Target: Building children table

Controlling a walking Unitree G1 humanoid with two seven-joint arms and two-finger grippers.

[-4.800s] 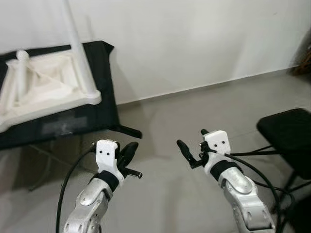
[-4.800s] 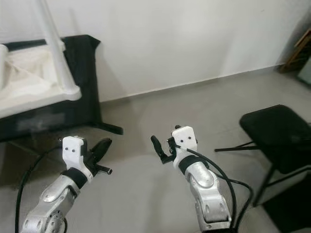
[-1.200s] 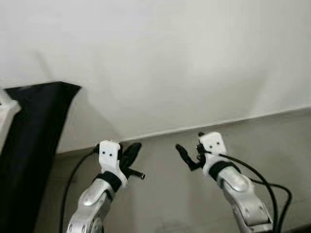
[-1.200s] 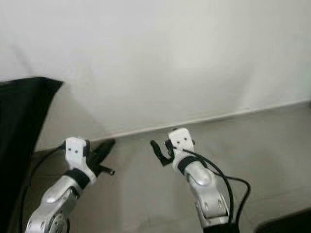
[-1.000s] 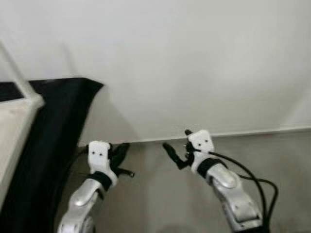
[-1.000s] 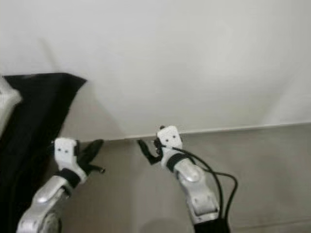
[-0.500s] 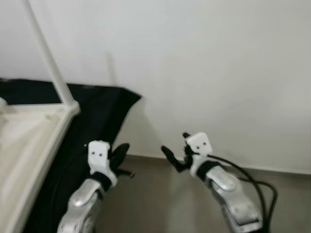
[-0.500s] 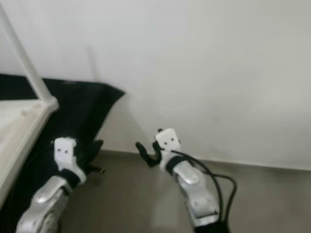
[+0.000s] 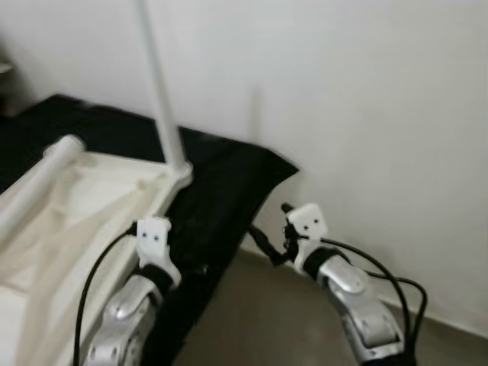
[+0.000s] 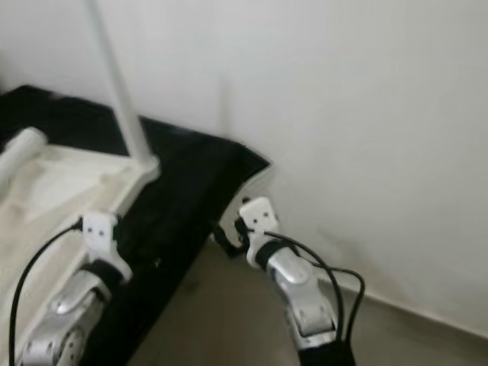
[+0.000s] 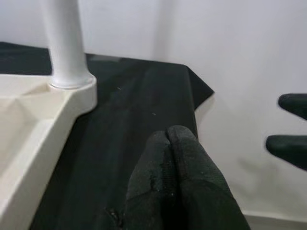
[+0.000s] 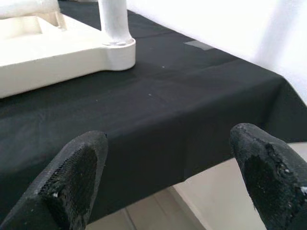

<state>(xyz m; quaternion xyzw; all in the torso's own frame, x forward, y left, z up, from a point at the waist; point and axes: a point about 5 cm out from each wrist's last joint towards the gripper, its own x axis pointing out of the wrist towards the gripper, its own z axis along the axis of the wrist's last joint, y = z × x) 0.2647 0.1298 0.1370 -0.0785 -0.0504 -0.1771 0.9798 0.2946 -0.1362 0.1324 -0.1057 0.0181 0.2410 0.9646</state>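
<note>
A white tabletop (image 9: 91,206) lies upside down on a black cloth (image 9: 221,191) at the left of the frame, its underside ribs forming shallow bays with nothing in them. One leg (image 9: 162,91) stands upright from the tabletop's far right corner, in the upper middle-left, its top cut off by the frame edge. A second leg (image 9: 38,187) slants across the far left, its lower part running out of frame. The tabletop itself is cut off at the left and bottom edges, and the whole head view is soft with blur. The left gripper (image 11: 168,139) is held over the cloth at the lower left, just beside the tabletop's edge, its fingers (image 11: 184,163) pressed together on nothing. The right gripper (image 12: 168,158) sits at the lower centre, near the cloth's hanging corner, its fingers (image 12: 72,177) spread wide apart with nothing between them. A white wall (image 9: 366,107) takes up the right and top of the frame, and a strip of grey floor (image 9: 259,320) shows at the bottom between the arms.
</note>
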